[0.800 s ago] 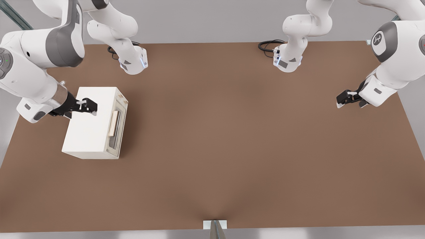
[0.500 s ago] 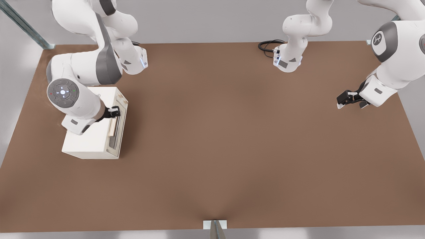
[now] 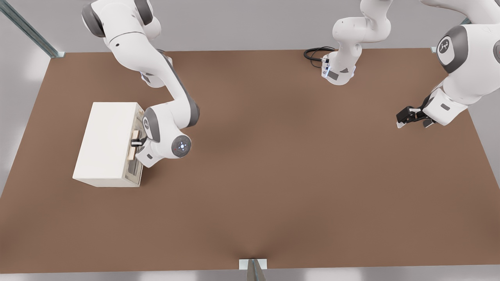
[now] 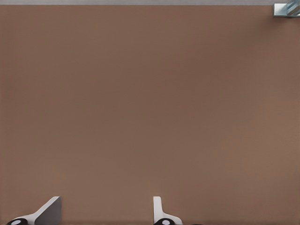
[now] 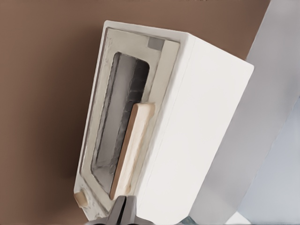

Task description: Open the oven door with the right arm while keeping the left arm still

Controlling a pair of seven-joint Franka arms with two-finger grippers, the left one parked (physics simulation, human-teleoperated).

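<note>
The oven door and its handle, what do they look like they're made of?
The oven door has a cream frame, likely matte painted metal or plastic, around a dark, faintly glossy window that looks like glass. Its handle is a pale tan bar, wood-like, though no grain shows. The gripper sits at the handle, door closed.

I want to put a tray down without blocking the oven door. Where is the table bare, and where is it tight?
The brown table is bare from the right arm across to the front view's right, and along the near edge. It is tight just in front of the oven door, where the tool sits at the tan handle.
</note>
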